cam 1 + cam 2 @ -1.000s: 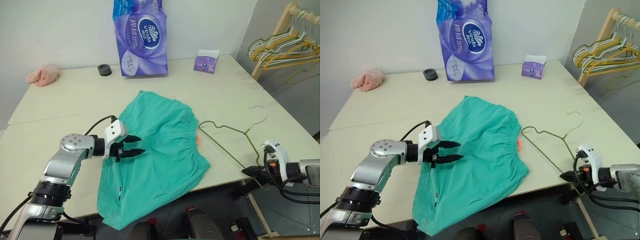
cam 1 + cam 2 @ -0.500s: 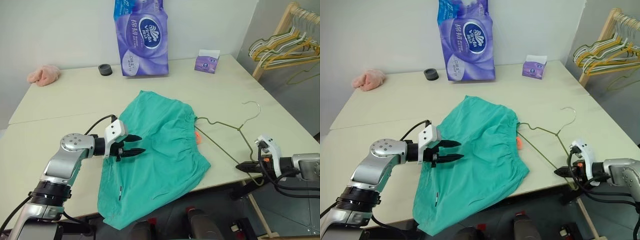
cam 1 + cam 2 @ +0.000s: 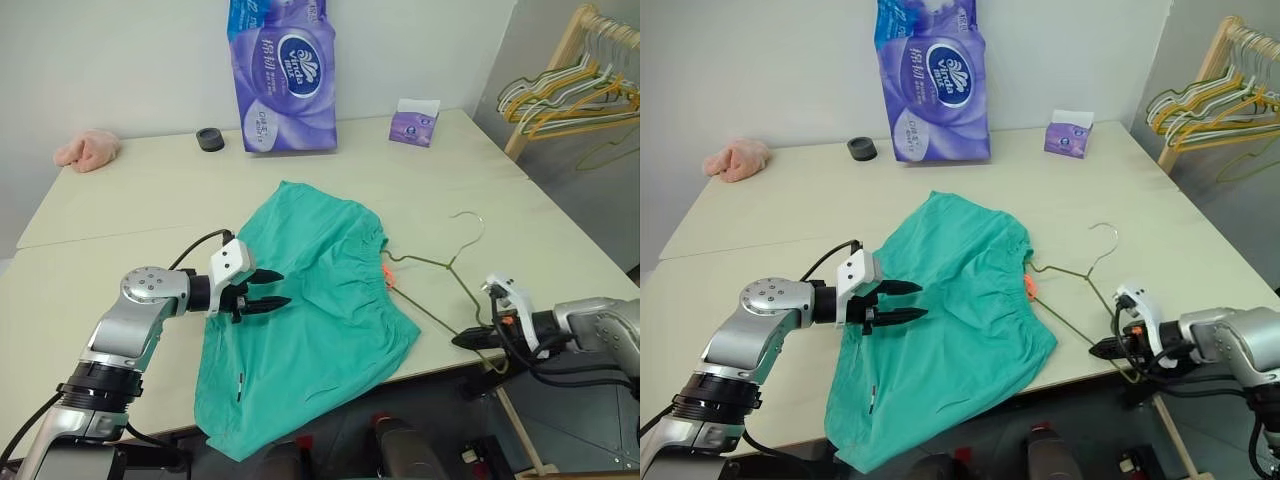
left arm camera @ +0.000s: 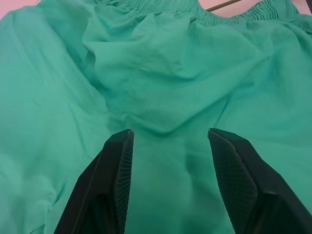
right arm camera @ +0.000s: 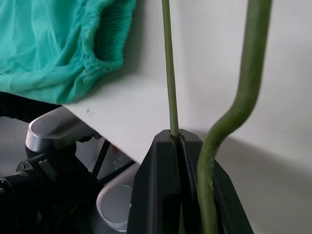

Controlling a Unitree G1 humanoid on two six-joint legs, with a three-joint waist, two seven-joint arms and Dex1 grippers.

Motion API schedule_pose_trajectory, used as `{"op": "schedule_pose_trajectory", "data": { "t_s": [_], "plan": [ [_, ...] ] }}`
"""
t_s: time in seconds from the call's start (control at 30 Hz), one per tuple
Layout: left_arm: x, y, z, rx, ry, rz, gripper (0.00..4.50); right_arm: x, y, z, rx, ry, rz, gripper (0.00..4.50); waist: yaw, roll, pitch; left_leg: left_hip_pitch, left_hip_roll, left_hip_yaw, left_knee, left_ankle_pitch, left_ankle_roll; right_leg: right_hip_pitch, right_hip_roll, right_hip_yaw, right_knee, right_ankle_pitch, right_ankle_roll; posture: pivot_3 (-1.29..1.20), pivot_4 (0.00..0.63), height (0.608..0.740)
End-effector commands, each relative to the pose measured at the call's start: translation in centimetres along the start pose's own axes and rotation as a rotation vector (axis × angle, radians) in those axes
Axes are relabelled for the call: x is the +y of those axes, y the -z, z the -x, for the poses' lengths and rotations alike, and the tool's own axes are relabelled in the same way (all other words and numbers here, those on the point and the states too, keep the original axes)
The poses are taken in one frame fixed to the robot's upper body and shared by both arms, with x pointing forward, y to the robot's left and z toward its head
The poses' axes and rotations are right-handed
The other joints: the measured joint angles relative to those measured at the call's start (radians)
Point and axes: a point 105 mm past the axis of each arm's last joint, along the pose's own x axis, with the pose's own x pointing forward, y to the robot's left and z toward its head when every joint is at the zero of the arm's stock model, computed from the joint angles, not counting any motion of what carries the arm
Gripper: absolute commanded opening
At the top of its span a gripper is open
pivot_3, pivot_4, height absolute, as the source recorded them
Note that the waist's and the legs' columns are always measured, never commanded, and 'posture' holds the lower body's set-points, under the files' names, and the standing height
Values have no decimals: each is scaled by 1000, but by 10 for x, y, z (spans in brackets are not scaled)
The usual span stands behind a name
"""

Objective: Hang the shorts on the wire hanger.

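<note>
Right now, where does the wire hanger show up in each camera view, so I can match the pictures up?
Left eye view: wire hanger on the table right of the shorts, its corner pinched in the right gripper.
Right eye view: same place.
Left wrist view: a short piece of wire past the waistband.
Right wrist view: wire rising from the shut fingers.
Shared landmark: the shorts' gathered waistband.

Right gripper pinches wire hanger beside shorts.
</note>
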Motion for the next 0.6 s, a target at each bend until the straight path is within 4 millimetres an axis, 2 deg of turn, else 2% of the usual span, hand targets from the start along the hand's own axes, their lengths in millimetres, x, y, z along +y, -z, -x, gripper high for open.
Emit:
{"op": "schedule_pose_trajectory", "data": {
  "t_s": [0.03,0.17,0.37,0.47,0.6],
  "plan": [
    [3,-13,4,-25,-21,-55,2557,-3,-23,-5,-62,5,-21,0,-1,0,0,0,0,0,0,0,0,0,0,0,0,0,0,-213,99,740],
    [4,-13,4,-24,-23,-59,2557,-6,-40,-17,-111,-5,-138,0,0,0,0,0,0,-1,0,0,0,0,0,0,0,3,-5,-208,94,740],
    [2,-12,3,-22,-23,-68,2557,5,-58,-36,-144,-35,-266,0,1,1,-1,-4,0,-2,1,0,0,-3,-1,-1,3,3,-5,-197,89,740],
    [2,-12,3,-23,-25,-69,2557,3,-73,-37,-216,-3,-274,0,1,1,-1,-5,-1,-2,1,0,0,-6,-1,-1,4,4,-5,-191,87,740],
    [6,-18,5,-69,-65,-40,2557,19,-90,-32,-303,-34,-184,0,1,2,-1,-13,-2,-2,2,0,0,-14,-2,-1,8,4,-5,-189,81,740]
  ]
}}
